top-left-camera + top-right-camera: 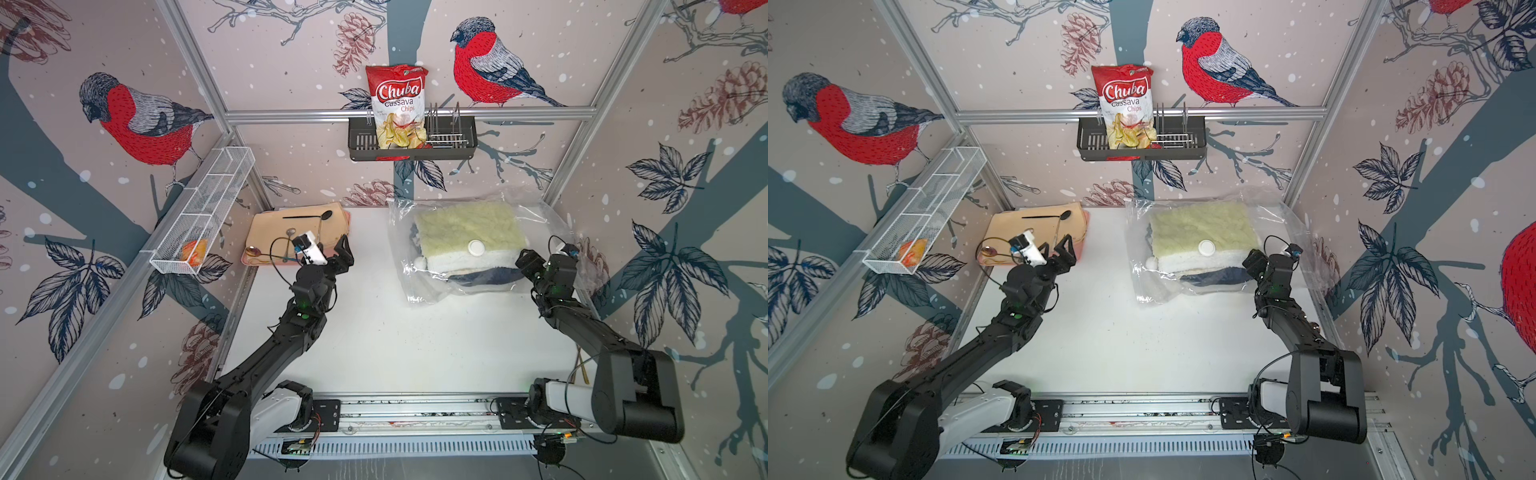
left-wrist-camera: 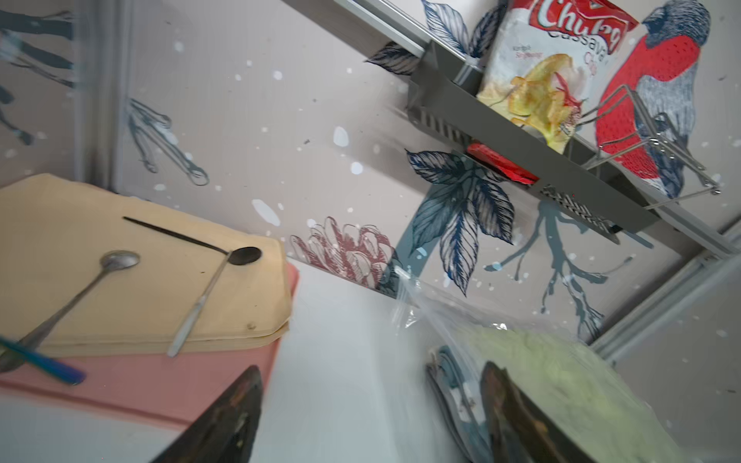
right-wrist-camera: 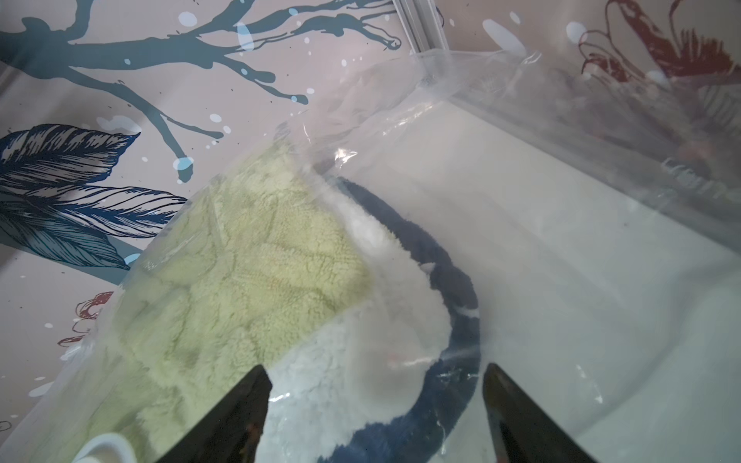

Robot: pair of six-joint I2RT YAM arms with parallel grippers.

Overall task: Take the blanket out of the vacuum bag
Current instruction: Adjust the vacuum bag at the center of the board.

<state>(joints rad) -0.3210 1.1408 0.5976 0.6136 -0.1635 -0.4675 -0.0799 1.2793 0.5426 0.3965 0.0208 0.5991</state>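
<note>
Left gripper (image 1: 345, 250) jaws apart, empty. Right gripper (image 1: 523, 261) jaws apart, at the near-right edge of the vacuum bag (image 1: 552, 224), far right on the table (image 1: 395, 332). Blanket (image 1: 465, 228) folded inside. Risk: pinching plastic together with fleece drags the whole bag.

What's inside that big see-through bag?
The vacuum bag holds a folded fluffy blanket: pale green on top, with white and dark blue layers at its near edge. The inner folds and whatever lies under it are covered, so I cannot tell.
</note>
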